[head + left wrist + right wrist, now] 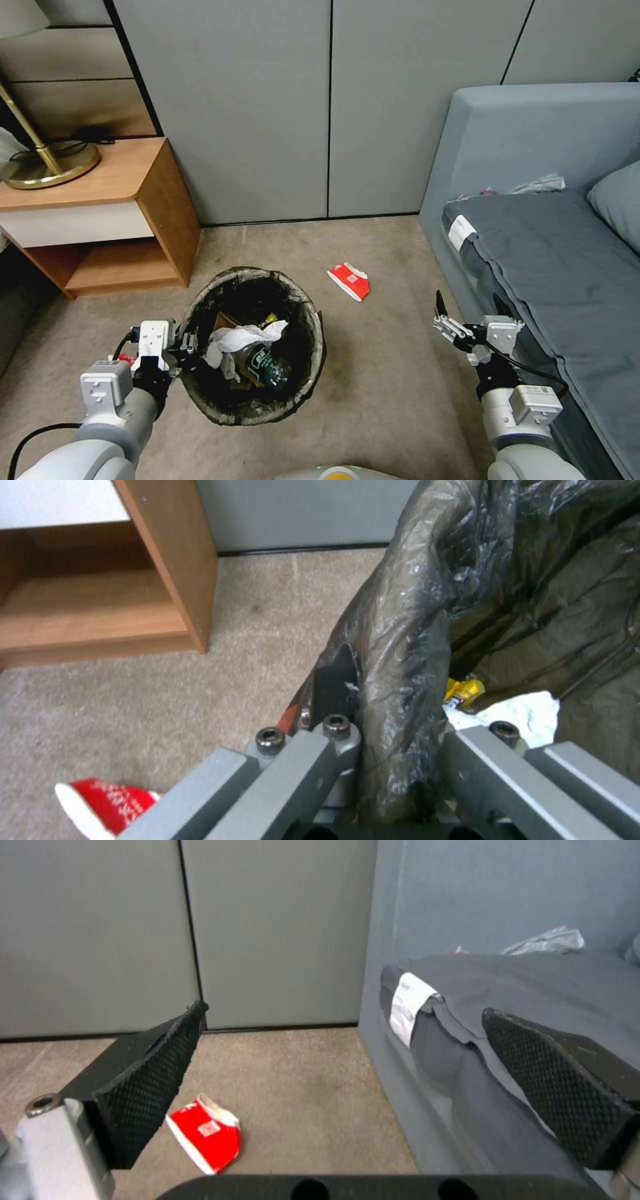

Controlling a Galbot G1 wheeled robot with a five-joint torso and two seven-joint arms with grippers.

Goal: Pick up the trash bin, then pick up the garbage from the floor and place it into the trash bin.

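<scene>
**Bin gripped at its rim, two red cups left on the carpet**

Lower left of the head view, the left pincer [181, 347] is clenched on the near-left rim of the trash bin [310, 373], its fingers [337, 680] pinching the bag-lined edge. The bin sits lower centre; whether it rests on the carpet [387, 373] or hangs just above it is hard to judge. Inside lie a crumpled white tissue [233, 339], a clear bottle with a green label [265, 365], a yellow wrapper [463, 691] and what looks like tan carton.

A flattened red-and-white paper cup [349, 281] lies on the carpet at centre, above and right of the bin, well apart from it.

The right pincer [467, 308] hovers lower right beside the grey bed [567, 267], released and holding nothing. A wooden nightstand [120, 220] stands upper left.
</scene>
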